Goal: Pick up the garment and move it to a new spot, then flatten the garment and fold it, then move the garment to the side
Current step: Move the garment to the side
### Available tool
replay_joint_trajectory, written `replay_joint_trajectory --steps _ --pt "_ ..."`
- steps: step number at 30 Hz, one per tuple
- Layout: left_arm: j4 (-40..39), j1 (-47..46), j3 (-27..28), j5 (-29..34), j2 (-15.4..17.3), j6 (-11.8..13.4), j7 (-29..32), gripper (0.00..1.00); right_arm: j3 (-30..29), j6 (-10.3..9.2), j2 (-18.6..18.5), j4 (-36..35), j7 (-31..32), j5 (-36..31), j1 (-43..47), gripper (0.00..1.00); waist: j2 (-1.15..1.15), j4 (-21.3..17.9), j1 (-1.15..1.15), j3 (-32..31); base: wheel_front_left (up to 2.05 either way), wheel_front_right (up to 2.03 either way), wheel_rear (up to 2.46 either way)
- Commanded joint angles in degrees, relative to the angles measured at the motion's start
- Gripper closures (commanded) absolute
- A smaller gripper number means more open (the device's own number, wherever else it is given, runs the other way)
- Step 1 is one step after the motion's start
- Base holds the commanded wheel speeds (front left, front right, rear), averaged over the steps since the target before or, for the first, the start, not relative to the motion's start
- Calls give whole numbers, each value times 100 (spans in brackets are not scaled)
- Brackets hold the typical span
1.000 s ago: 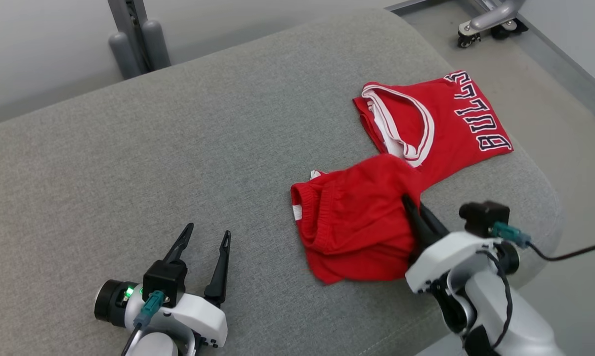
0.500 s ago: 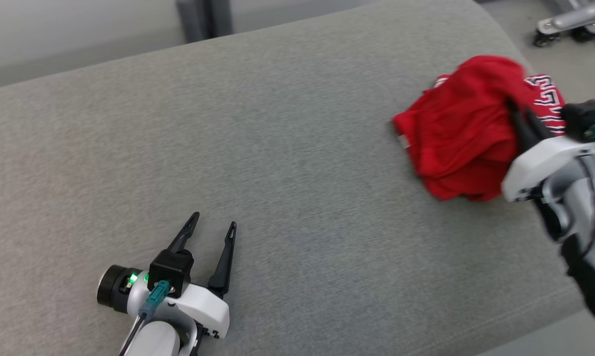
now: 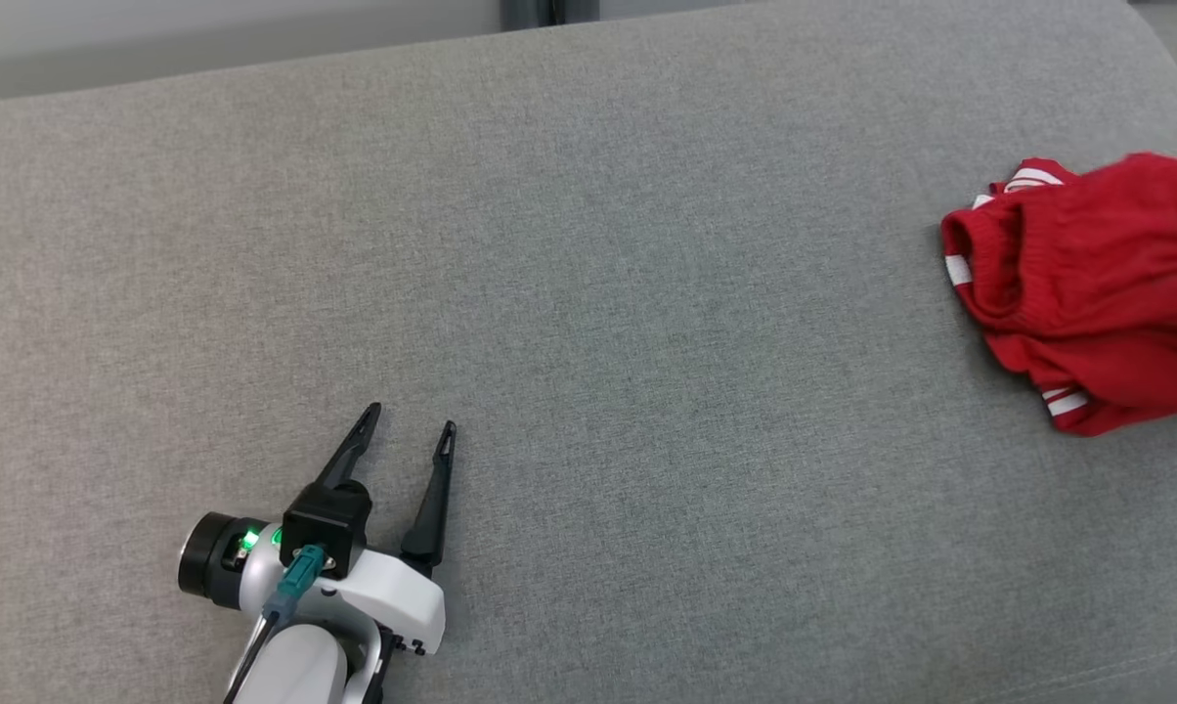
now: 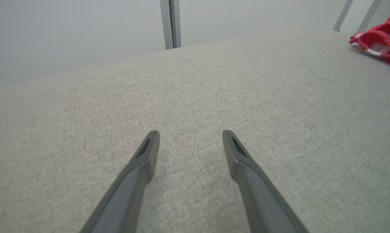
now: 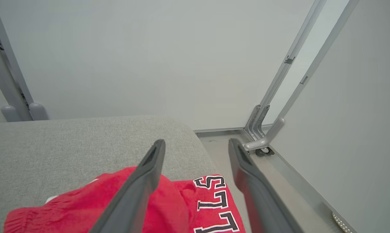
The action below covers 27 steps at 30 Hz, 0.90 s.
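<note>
Garment now out of spread right tool, in heap near cushion edge; left tool also spread.

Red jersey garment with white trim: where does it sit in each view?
Head view: the red jersey garment lies bunched at the right edge.
Left wrist view: the garment is in the upper right corner.
Right wrist view: the garment is at bottom centre, black lettering showing.
Shared landmark: the grey fabric cushion it lies on.
</note>
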Motion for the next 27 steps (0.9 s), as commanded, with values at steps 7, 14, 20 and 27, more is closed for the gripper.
replay_joint_trajectory --steps 7,14,20,27 --pt "-76 95 155 -118 22 128 -9 0 -1037 -2 879 -1477 0 -979 823 0 0 74 0 -280 0 0 0" --pt "-118 258 340 -214 12 263 -9 0 -691 -2 1756 -2663 0 -1020 1725 0 0 250 0 -576 0 0 0" --pt "-133 430 498 -285 9 345 -9 0 -367 -2 2067 -3025 0 -963 2504 0 0 515 0 -878 0 0 0" --pt "-74 704 664 -371 5 425 -9 0 -377 -2 2193 -3137 0 -681 3272 0 0 816 0 -1244 0 0 0"
